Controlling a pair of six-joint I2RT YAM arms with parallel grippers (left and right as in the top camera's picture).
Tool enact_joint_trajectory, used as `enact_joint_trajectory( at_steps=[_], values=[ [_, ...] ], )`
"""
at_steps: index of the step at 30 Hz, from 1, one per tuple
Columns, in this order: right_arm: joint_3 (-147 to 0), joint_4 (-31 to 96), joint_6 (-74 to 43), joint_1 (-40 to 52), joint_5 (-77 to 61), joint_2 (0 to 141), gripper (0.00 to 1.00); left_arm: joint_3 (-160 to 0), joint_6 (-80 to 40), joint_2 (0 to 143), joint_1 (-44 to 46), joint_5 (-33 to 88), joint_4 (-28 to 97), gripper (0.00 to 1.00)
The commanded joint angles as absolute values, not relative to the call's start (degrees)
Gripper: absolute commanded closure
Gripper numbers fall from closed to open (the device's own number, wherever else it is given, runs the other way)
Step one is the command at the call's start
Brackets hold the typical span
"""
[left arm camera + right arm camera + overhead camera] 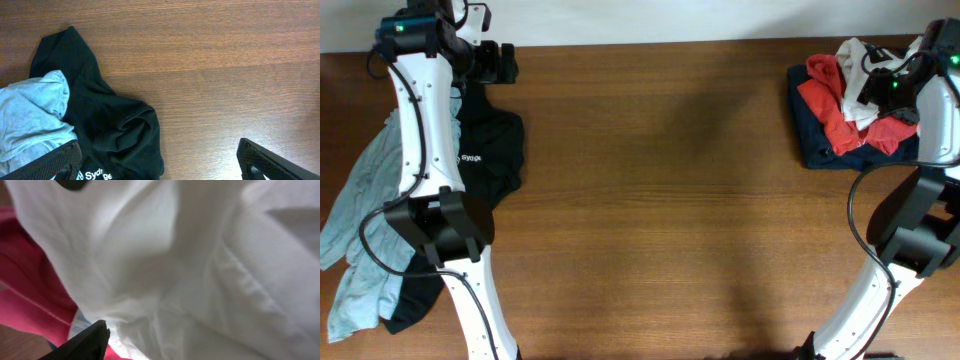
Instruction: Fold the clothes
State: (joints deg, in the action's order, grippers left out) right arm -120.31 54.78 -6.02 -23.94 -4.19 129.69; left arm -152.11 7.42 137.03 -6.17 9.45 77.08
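From overhead, the left claw (pixel 503 63) sits at the far end of the desk (pixel 660 200), with its jaws spread wide and nothing in them. Behind it, under the arm, lies the crumpled black shirt (pixel 492 150), its small white logo facing up. Further out on the claw's outer side, the pale grey-blue shirt (pixel 365 225) trails towards the near edge of the desk. The right claw (pixel 873 85) is down on a heap at the far right corner. In that heap the white T-shirt (pixel 853 52) and a red garment (pixel 820 95) lie on dark navy cloth (pixel 815 150).

In the left wrist view, the two fingers (pixel 270 162) stand well apart and hold nothing. The black shirt lies ahead of the left-hand finger and reaches right up to it, with the logo just beside it. The grey-blue shirt overlaps the black shirt's outer edge. Ahead of the other finger there is only bare wood.

In the right wrist view, white cloth fills nearly everything and presses close to the claw, with red cloth off to the left. One dark finger (pixel 87 340) shows low against the white fabric. These jaws are partly open, but I cannot tell whether they grip the cloth.
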Motion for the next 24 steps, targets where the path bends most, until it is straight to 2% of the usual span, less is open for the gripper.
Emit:
enact_joint_trajectory(
  at_steps=[1,7,18,24],
  values=[
    [-118.1,54.1,-6.4,-23.6,-4.5,130.9,0.31,-151.8,6.9,135.0,-6.2,9.6,76.9,0.01],
    [-114.4,51.7,-6.4,-23.6,-4.5,131.0,0.35,-151.8,6.9,135.0,-6.0,9.6,76.9,0.01],
    [-114.5,49.1,-6.5,-23.6,-7.7,130.9,0.55,-151.8,6.9,135.0,-6.0,9.6,76.7,0.01],
    [-116.2,49.7,-6.4,-23.6,-10.3,130.9,0.55,-151.8,6.9,135.0,-6.0,9.6,76.7,0.01]
  ],
)
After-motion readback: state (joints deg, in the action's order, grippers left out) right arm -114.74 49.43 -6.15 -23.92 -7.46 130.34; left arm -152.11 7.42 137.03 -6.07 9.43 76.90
